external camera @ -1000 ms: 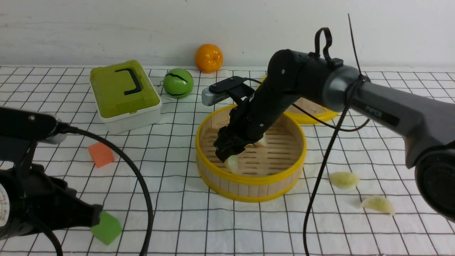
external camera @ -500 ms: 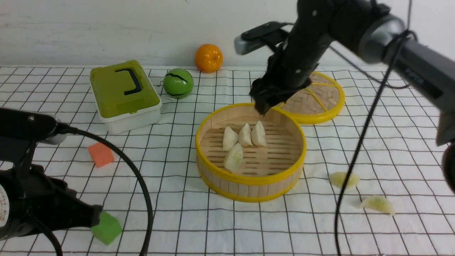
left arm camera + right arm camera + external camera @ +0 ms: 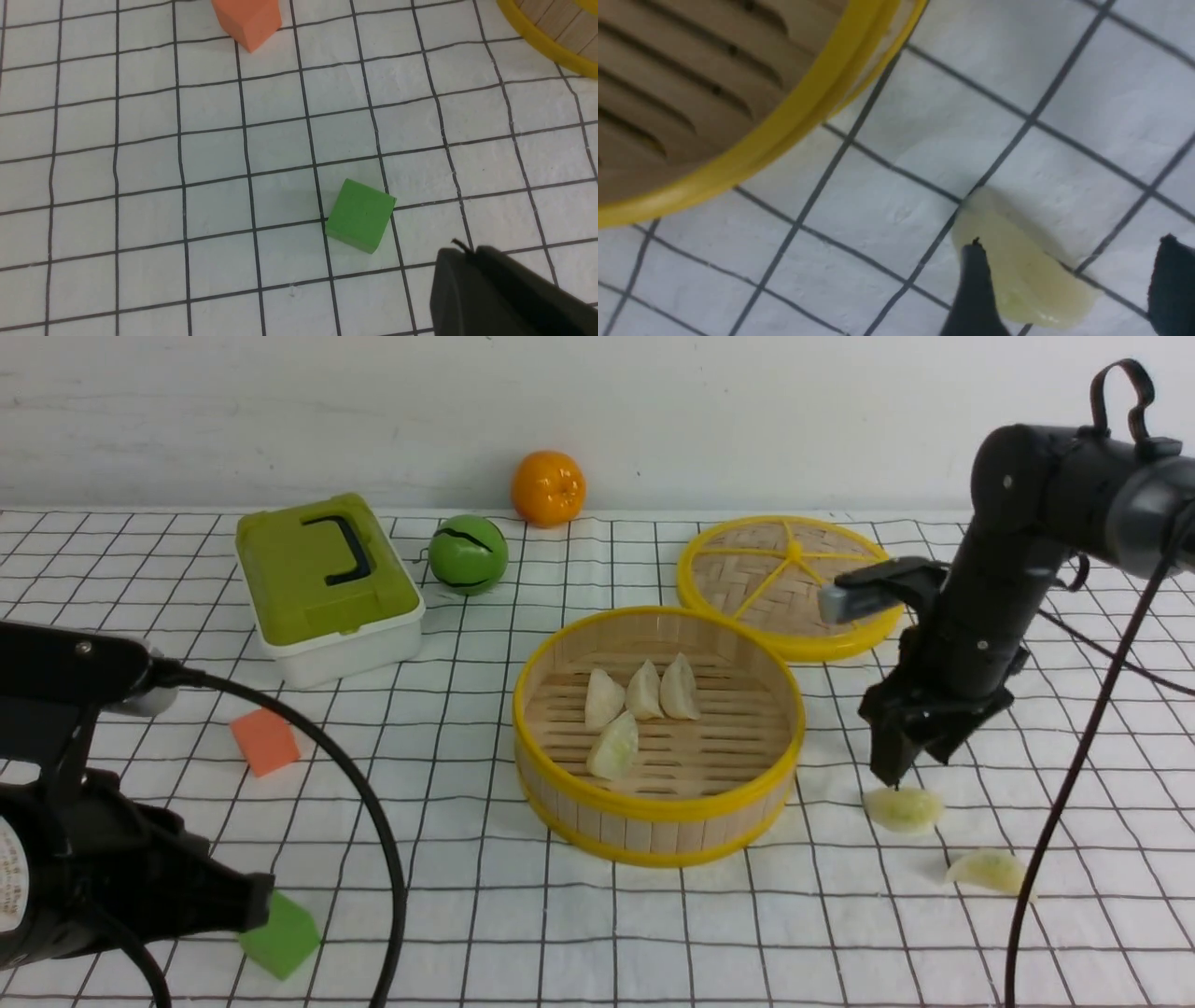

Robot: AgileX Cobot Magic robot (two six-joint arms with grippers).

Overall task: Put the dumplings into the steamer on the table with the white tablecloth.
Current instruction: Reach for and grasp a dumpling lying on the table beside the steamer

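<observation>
The steamer [image 3: 658, 803] stands mid-table on the white tablecloth [image 3: 523, 933], with several dumplings on its slats: three cream ones [image 3: 644, 691] in a row and a greenish one [image 3: 613, 747] in front. Two more greenish dumplings lie on the cloth to its right, one near [image 3: 903, 808] and one further front [image 3: 991, 871]. My right gripper [image 3: 907, 763] hangs open just above the near one. In the right wrist view that dumpling [image 3: 1017, 275] lies between the spread fingers of the right gripper [image 3: 1071, 261], beside the steamer rim [image 3: 784, 135]. My left gripper [image 3: 467, 254] is shut and empty, held up at the front left.
A green cube [image 3: 280, 933] [image 3: 360, 215] lies next to the left gripper, an orange cube [image 3: 265, 740] further back. The woven steamer lid [image 3: 789, 583] lies behind the steamer. A green lidded box [image 3: 327, 583], a green ball [image 3: 468, 554] and an orange [image 3: 548, 488] sit at the back.
My right gripper let a greenish dumpling go inside the steamer, rose, swung right and came down open over the near dumpling on the cloth. The left arm stayed still.
</observation>
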